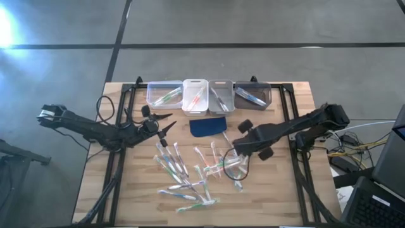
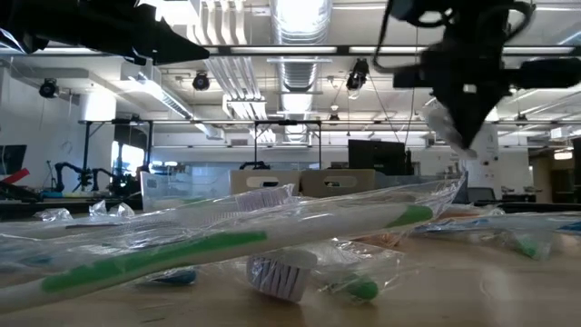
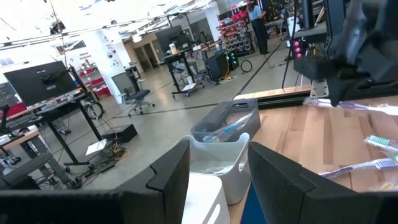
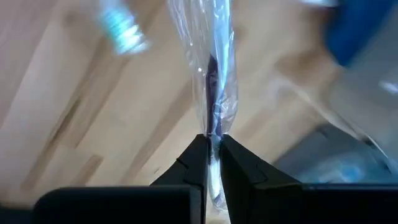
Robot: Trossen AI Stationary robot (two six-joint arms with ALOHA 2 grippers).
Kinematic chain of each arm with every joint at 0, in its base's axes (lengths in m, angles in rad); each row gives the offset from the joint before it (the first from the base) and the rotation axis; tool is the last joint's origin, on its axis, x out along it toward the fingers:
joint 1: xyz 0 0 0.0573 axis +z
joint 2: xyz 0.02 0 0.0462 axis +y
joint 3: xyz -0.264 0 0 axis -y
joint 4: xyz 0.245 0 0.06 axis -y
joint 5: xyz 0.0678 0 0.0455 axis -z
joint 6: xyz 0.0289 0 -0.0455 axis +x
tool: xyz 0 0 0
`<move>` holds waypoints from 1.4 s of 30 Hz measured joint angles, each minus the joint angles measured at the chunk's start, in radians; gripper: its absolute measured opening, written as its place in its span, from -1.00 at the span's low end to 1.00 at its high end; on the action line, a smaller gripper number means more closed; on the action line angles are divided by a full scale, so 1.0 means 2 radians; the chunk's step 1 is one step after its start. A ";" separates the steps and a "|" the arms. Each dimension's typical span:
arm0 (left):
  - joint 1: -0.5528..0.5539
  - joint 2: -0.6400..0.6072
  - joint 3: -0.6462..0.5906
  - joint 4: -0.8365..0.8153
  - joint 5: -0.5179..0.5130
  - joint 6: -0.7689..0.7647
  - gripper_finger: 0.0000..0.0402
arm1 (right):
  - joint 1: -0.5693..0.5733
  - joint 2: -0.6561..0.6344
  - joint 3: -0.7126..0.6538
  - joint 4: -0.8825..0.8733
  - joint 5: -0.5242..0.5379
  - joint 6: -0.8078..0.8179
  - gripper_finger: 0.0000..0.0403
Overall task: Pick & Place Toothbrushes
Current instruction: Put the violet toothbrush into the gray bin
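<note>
Several toothbrushes (image 1: 183,180) in clear wrappers lie scattered on the wooden table's near half; one green one (image 2: 182,254) lies close in the low view. My right gripper (image 1: 239,152) hangs over the pile's right side, shut on one wrapped toothbrush (image 1: 233,168). My left gripper (image 1: 166,128) waits open and level at the table's left, pointing toward the bins (image 3: 217,149), with nothing between its fingers. My right gripper pinches the wrapped toothbrush between its two fingertips (image 4: 198,155), on the clear wrapper and the dark handle inside it (image 4: 213,127), near one end. The fingers come from above, slanting down. The toothbrush hangs away below them, its wrapper crumpled around it.
Several small bins (image 1: 209,95) stand in a row at the table's far edge, each with a few toothbrushes inside. A dark blue pad (image 1: 207,126) lies just in front of them. Black frame rails (image 1: 291,126) run along both table sides.
</note>
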 joint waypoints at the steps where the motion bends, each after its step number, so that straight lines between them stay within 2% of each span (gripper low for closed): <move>1: 0.000 0.000 0.000 0.000 0.000 0.000 -0.17 | 0.000 0.000 0.009 0.001 0.017 0.025 -0.89; 4: 0.000 0.000 0.000 0.000 0.000 0.000 -0.17 | -0.001 0.000 0.037 0.002 0.095 0.120 -0.89; 7: 0.000 0.000 0.000 0.000 0.000 0.000 -0.17 | -0.003 0.000 0.067 0.004 0.198 0.242 -0.89; 9: 0.000 0.000 0.000 0.000 0.000 0.000 -0.17 | -0.012 0.000 0.091 0.004 0.225 0.305 -0.89; 15: 0.000 0.000 0.000 0.000 0.000 0.000 -0.17 | -0.067 0.003 0.154 0.005 0.203 0.385 -0.89; 20: 0.000 0.000 0.000 0.000 0.000 0.000 -0.17 | -0.116 0.002 0.199 0.006 0.111 0.408 -0.89; 29: 0.001 0.000 0.000 0.001 0.001 0.017 -0.17 | -0.194 0.004 0.256 0.005 -0.011 0.395 -0.89; 37: 0.001 0.000 0.000 0.001 0.001 0.017 -0.17 | -0.253 0.042 0.295 0.000 -0.036 0.359 -0.89; 42: 0.001 0.000 0.000 0.001 0.001 0.017 -0.16 | -0.288 0.082 0.326 0.001 -0.074 0.334 -0.89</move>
